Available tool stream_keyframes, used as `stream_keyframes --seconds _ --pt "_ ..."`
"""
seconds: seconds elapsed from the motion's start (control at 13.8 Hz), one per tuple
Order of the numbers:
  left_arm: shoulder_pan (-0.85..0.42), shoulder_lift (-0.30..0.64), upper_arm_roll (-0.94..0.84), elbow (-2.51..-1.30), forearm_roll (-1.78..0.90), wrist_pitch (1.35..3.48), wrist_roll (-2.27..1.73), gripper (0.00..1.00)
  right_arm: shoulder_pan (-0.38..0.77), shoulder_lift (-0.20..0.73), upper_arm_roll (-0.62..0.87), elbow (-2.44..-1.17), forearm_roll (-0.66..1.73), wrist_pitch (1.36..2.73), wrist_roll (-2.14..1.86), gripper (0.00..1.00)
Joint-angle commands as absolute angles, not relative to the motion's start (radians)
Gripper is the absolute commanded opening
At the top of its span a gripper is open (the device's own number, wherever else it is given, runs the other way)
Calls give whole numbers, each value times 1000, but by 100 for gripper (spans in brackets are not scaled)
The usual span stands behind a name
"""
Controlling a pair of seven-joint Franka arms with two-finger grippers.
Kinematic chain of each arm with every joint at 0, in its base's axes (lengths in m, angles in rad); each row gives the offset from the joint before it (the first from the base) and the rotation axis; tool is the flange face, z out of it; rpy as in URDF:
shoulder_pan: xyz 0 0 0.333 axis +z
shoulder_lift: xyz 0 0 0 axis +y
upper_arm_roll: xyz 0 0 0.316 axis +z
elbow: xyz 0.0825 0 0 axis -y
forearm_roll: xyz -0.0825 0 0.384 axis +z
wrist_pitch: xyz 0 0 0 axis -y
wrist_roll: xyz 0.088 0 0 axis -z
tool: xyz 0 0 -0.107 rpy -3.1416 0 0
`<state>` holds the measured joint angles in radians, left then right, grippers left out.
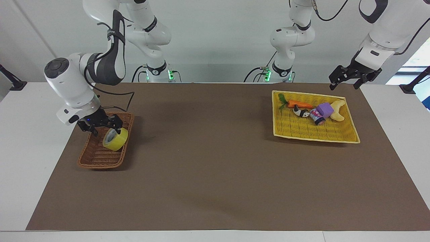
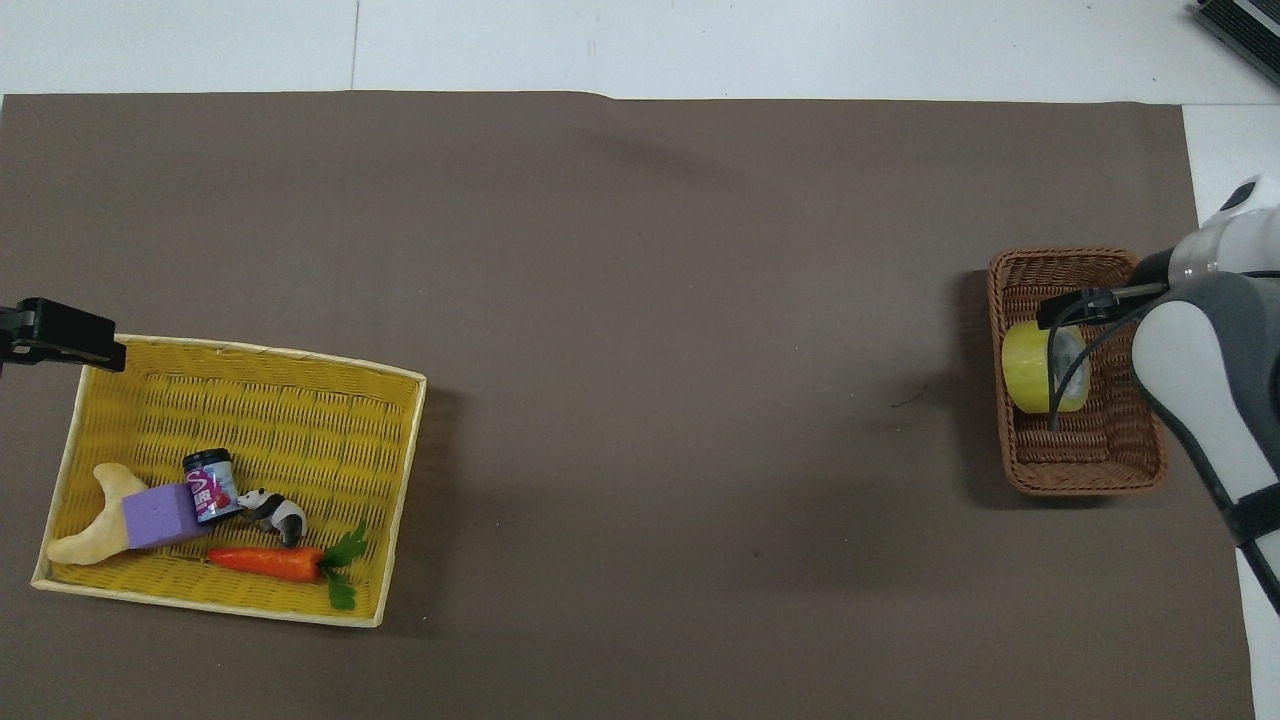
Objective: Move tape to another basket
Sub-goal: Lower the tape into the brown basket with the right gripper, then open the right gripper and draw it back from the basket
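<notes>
The yellow tape (image 1: pixel 115 139) stands on its edge in the brown wicker basket (image 1: pixel 97 158) at the right arm's end of the table, against the basket's wall that faces the table's middle. It also shows in the overhead view (image 2: pixel 1043 367), in the basket (image 2: pixel 1080 470). My right gripper (image 1: pixel 102 128) is open just above the basket, beside the tape and apart from it. My left gripper (image 1: pixel 346 84) waits open and empty in the air over the side of the yellow tray farthest from the robots.
A flat yellow woven tray (image 1: pixel 302 132) lies at the left arm's end, holding a carrot (image 1: pixel 299 104), a panda figure, a small can, a purple block (image 1: pixel 325 109) and a pale curved piece. A brown mat (image 1: pixel 215 168) covers the table.
</notes>
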<state>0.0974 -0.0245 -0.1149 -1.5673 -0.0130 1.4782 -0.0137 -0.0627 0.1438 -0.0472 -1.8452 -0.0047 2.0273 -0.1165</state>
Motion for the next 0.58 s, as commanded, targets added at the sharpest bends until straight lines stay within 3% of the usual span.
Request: stream_keyframes --seconds 0.0,0.29,0.51 --pt "112 -23 -121 -1546 -28 1451 -3 100 32 69 -41 -1864 -61 1936 99 100" --pt "112 -23 -121 -1546 -28 1451 -3 100 86 -21 -29 -1841 -35 1838 209 100" --pt "112 -23 -121 -1546 -28 1451 -3 100 81 -63 -35 -1713 -20 1667 206 100"
